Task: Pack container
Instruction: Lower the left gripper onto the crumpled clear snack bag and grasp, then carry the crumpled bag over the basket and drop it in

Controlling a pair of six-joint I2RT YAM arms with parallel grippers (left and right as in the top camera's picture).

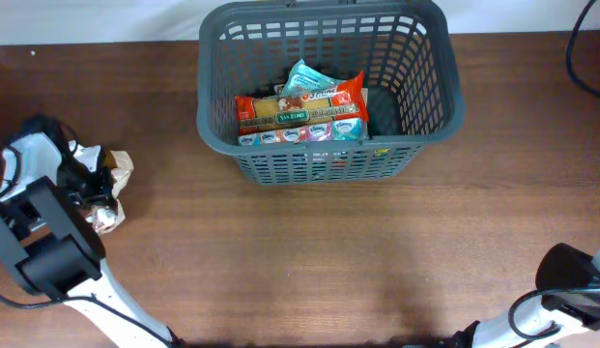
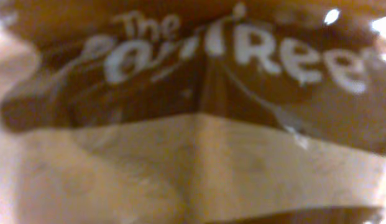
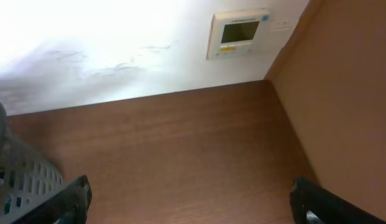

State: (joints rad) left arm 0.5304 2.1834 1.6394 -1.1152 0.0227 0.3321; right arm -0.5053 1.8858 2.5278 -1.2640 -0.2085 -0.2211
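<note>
One container (image 1: 324, 97), a dark grey slotted basket, stands on the brown wooden surface (image 1: 328, 251) at the top centre of the overhead frame. Its corner also shows at the lower left of the right wrist view.

Inside it three kinds of packet can be counted. One long orange-red packet (image 1: 300, 108) lies across the middle with a green label whose writing is too small to read. One teal packet (image 1: 304, 79) lies tilted just behind it, touching it. A row of small white-and-blue packets (image 1: 304, 132), perhaps four or five, runs along the near wall.

Two arms are in view. The left tool (image 1: 99, 191) is at the left edge of the overhead frame, right at one brown packet (image 1: 119, 169) with tan parts, well apart from the container. This packet fills the left wrist view, blurred. White writing across its top reads "The" and then letters like "Ree", and the rest is not legible. No fingers show there, so I cannot tell whether the left tool grips the packet or only sits against it.

The right tool (image 3: 193, 205) is at the lower right, away from the container, with its two fingers (image 3: 74, 199) spread wide and nothing between them. One wall panel (image 3: 239, 34) with a small screen hangs at the top of that view.
</note>
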